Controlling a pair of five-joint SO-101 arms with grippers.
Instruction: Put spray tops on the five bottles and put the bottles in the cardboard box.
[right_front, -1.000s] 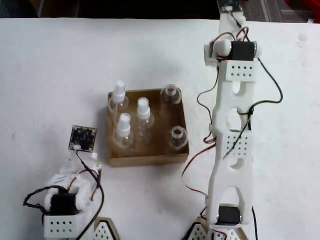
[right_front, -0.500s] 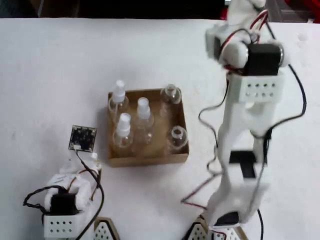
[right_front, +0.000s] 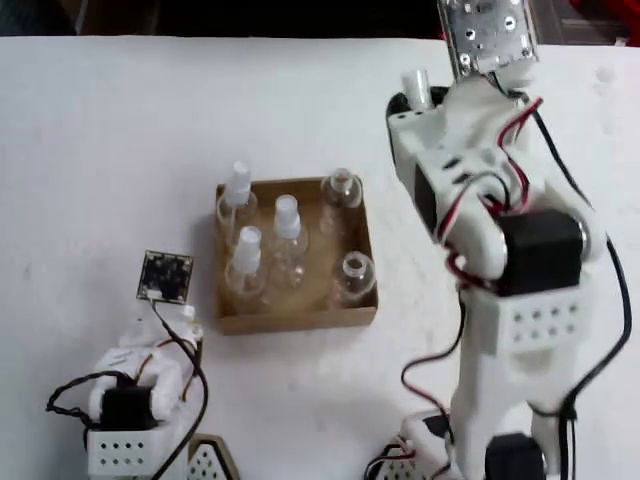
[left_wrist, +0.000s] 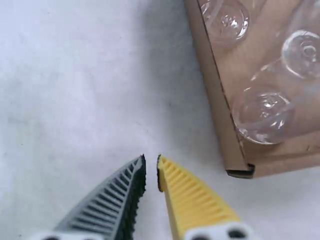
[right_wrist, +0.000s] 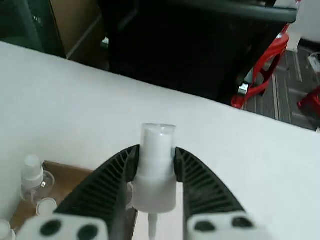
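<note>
Over the white table's (right_front: 100, 120) far edge, just hoisted with a spray top (right_wrist: 156, 172) clamped in the right gripper (right_wrist: 155, 152), likely bound for a bare bottle (right_front: 355, 272) in the mid-table cardboard box (right_front: 300, 317), with the left gripper (left_wrist: 151, 159) pinched together by the near edge.

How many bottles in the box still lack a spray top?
2: one clear plastic bottle in the far right corner of the brown cardboard box, another in its near right corner.

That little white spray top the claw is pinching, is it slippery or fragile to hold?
The spray top looks like smooth, round plastic, so it might twist or slip between the ribbed fingers of the right gripper. It seems small, so probably very light. The thin tube sticking out of its base would likely bend if knocked.
</note>
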